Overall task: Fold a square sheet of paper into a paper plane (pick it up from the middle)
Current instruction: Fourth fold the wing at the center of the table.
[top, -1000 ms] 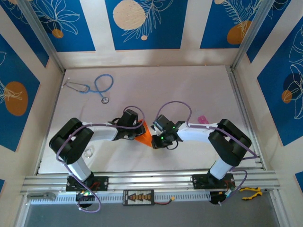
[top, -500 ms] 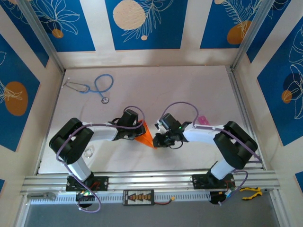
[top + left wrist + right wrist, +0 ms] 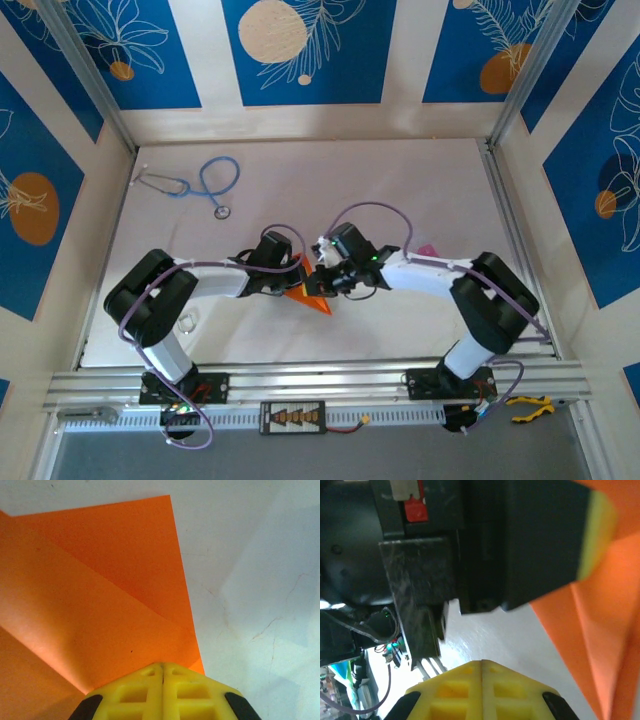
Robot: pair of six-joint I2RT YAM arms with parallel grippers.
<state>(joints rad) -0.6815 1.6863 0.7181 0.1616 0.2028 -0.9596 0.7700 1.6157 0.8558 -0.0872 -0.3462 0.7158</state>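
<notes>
The white counter (image 3: 400,190) is boxed in by blue flowered walls (image 3: 300,50). Its far half lies open apart from a stethoscope (image 3: 205,185) near the far-left corner. The folded orange paper (image 3: 100,595) lies mid-counter toward the near edge. The left gripper (image 3: 162,675) is clenched with its tips on the paper, and the right gripper (image 3: 482,670) is clenched just beside it.

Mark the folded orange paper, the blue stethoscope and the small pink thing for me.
folded bright orange paper (image 3: 100,595): left wrist view, on its flat creased face.
blue-tubed stethoscope (image 3: 221,211): top external view, on its round chest piece.
small pink thing (image 3: 428,251): top external view, on its middle.
</notes>
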